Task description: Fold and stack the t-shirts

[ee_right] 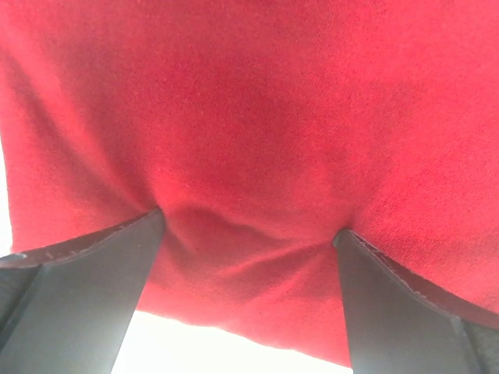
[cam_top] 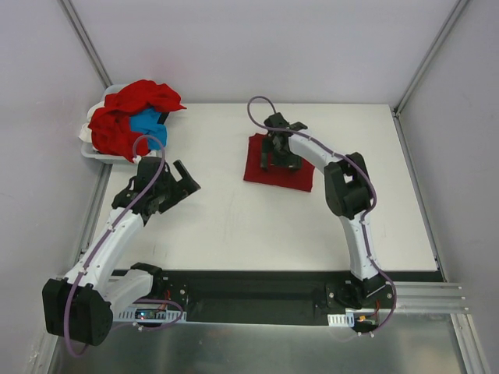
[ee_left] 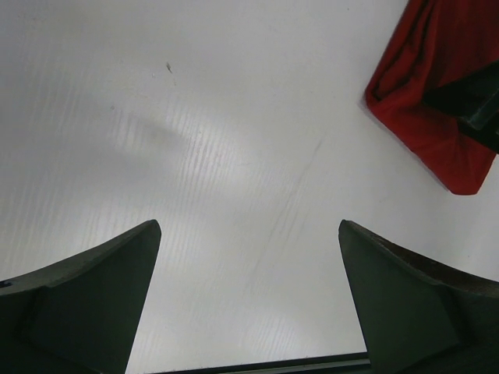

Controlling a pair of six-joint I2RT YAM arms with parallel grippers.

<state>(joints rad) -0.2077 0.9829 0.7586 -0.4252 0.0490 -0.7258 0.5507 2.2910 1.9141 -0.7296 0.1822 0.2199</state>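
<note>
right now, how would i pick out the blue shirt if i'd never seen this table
Go to the table's far left corner, where a white bin holds red shirts. The blue shirt pokes out on their near right side, the only bright blue cloth there.

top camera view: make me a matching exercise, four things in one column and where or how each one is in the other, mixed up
Column one
1. left hand
2. right hand
3. blue t-shirt
4. folded red t-shirt

Column two
a. lying flat on the table, toward its far edge
b. open, over a bare part of the table
c. open, fingertips pressed down into red cloth
d. tucked in the red heap in the white bin, far left corner

Pairs: 1-b, 2-c, 3-d, 4-a
</note>
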